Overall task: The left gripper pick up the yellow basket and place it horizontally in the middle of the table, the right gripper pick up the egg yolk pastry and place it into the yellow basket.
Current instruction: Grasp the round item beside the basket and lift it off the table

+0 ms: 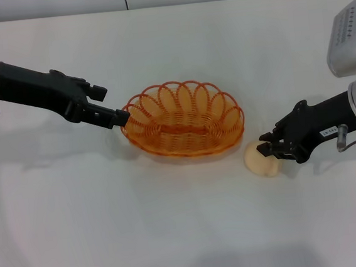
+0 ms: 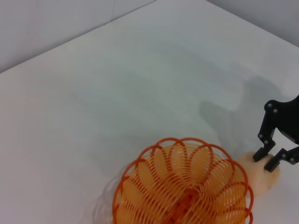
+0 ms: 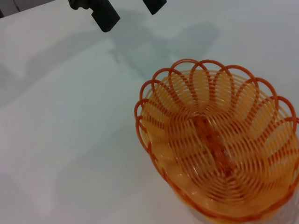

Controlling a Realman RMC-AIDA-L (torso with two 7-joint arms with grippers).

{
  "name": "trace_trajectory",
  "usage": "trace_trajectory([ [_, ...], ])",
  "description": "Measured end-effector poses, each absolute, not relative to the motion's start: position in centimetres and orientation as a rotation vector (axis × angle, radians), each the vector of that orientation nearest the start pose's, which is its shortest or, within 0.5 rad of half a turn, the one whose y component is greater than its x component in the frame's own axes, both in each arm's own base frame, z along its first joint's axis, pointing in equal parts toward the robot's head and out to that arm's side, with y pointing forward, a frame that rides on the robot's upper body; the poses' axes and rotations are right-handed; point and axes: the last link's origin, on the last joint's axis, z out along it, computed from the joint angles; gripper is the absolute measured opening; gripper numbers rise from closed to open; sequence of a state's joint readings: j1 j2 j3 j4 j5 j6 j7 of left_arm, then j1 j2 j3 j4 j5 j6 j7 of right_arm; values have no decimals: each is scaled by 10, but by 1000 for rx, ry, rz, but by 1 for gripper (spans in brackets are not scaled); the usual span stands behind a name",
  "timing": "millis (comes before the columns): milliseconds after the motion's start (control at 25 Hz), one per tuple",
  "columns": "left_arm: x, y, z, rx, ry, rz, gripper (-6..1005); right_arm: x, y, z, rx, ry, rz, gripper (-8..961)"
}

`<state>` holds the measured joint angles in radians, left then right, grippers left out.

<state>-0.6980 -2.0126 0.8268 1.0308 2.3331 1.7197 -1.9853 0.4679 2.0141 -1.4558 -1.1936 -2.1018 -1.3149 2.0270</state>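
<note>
1. Head view: yellow basket (image 1: 183, 119) sits flat mid-table (image 1: 175, 235), long axis running left-right.
2. Left gripper (image 1: 118, 116) is at the basket's left rim; it is open, not clamping the wire.
3. Egg yolk pastry (image 1: 260, 158) lies just beside the basket's right end, nearer the robot.
4. Right gripper (image 1: 269, 149) is closing, fingers clenched on the pastry.
5. Judgement: the basket lies leftward and slightly away from the right gripper, so lift, then a short carry.
</note>
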Motion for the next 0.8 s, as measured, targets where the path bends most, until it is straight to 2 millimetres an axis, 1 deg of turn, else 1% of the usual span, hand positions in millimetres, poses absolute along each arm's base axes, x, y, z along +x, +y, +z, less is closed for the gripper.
trace_trajectory([
  [80,-205,370,53,-2871,-817,-83,861,198,342,-23,-2885,530,-32,138],
  [320,-206,370,54,-2871,-814,-81,861,188,342,-17,-2877,503,-4,119],
  [680,-211,368,54,-2874,-799,-75,861,166,343,10,-2817,450,62,66],
  [800,-211,367,54,-2877,-792,-74,861,157,345,13,-2815,425,74,48],
])
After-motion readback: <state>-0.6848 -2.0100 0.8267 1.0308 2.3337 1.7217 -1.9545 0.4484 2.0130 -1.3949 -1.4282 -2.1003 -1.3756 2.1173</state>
